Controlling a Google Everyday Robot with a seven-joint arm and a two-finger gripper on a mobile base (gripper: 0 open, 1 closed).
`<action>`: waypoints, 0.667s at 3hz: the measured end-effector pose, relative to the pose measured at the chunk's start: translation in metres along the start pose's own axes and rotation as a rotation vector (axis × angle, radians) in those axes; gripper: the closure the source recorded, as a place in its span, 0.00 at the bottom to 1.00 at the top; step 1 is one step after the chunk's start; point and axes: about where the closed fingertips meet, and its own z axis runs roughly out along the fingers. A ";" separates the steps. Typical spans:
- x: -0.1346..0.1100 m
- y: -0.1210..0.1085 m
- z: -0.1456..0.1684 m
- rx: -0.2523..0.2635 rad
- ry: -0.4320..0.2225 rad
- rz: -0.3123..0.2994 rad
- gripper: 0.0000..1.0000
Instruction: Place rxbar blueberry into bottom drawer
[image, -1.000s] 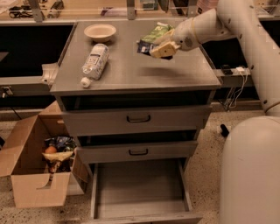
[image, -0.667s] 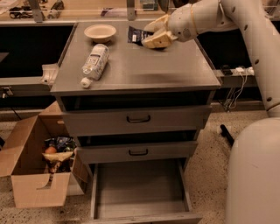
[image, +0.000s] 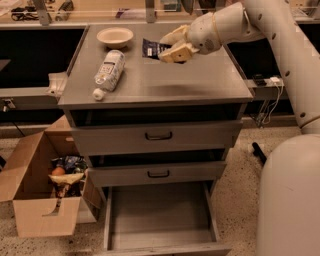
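The rxbar blueberry (image: 151, 48) is a small dark navy wrapper with white print. It sticks out to the left of my gripper (image: 169, 49), which is shut on it and holds it above the back middle of the grey cabinet top (image: 200, 85). The bottom drawer (image: 160, 212) is pulled open at floor level below, and its plain grey floor is bare. My gripper is high above and behind that drawer. The green snack bag is not in view.
A tan bowl (image: 115, 36) and a lying water bottle (image: 108, 71) are on the left of the cabinet top. The two upper drawers (image: 158, 135) are shut. An open cardboard box (image: 45, 195) with items stands left of the drawer. My white base (image: 290, 200) is on the right.
My gripper has moved left and toward the back of the cabinet top, carrying the dark wrapper with it. The green bag it was next to no longer shows.
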 end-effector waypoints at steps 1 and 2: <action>-0.012 0.053 -0.024 -0.062 0.012 -0.088 1.00; -0.011 0.109 -0.033 -0.121 0.060 -0.139 1.00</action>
